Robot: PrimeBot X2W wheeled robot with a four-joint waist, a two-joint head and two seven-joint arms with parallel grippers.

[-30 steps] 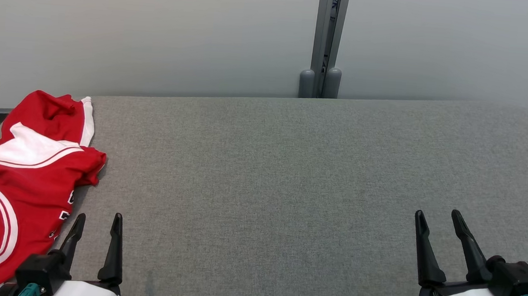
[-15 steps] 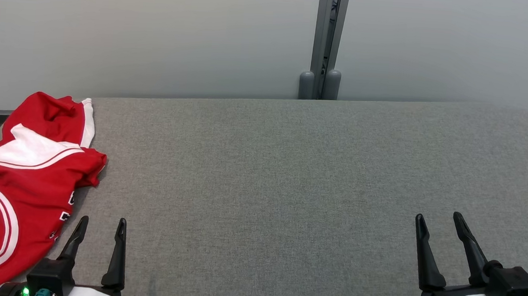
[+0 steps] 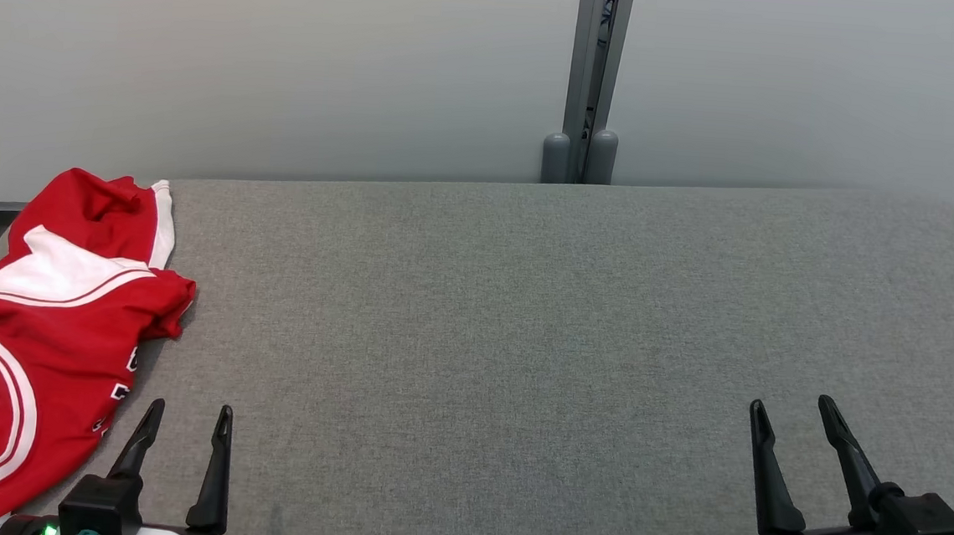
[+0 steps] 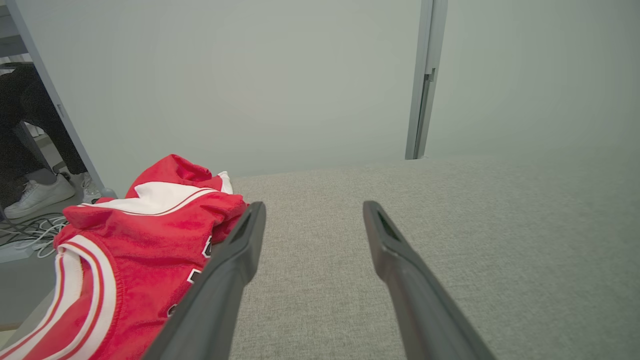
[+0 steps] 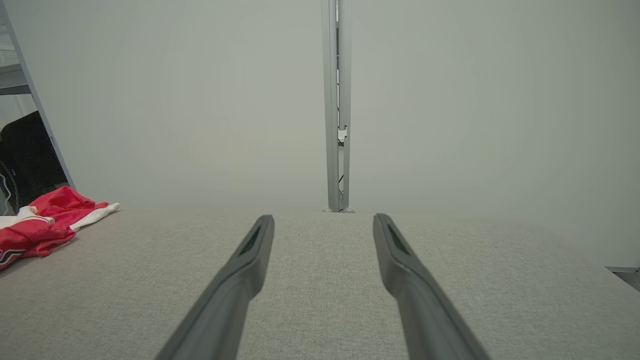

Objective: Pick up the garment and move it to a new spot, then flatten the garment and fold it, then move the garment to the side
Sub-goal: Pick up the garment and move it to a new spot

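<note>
1. Garment [image 3: 44, 338]: a red jersey with white bands and trim, crumpled. It lies at the far left of the surface [image 3: 482, 318], and its near part reaches the left edge.
2. Left end effector [image 3: 189, 408]: fingers spread wide with nothing between them. It sits low, just right of the garment's near hem. Whether a finger touches the cloth, I cannot tell.
3. Right end effector [image 3: 792, 404]: fingers wide and empty, at the near right of the surface, well apart from the garment.
4. The surface has a grey woven cover, and its far right corner is rounded.
5. Room: pale grey wall panels [image 3: 290, 61] stand behind, joined by a grey metal post [image 3: 592, 66] with two rounded caps at its foot.
6. Beyond the left edge are a person's white shoe [image 4: 37, 195] and white cables [image 4: 30, 232] on the floor.
</note>
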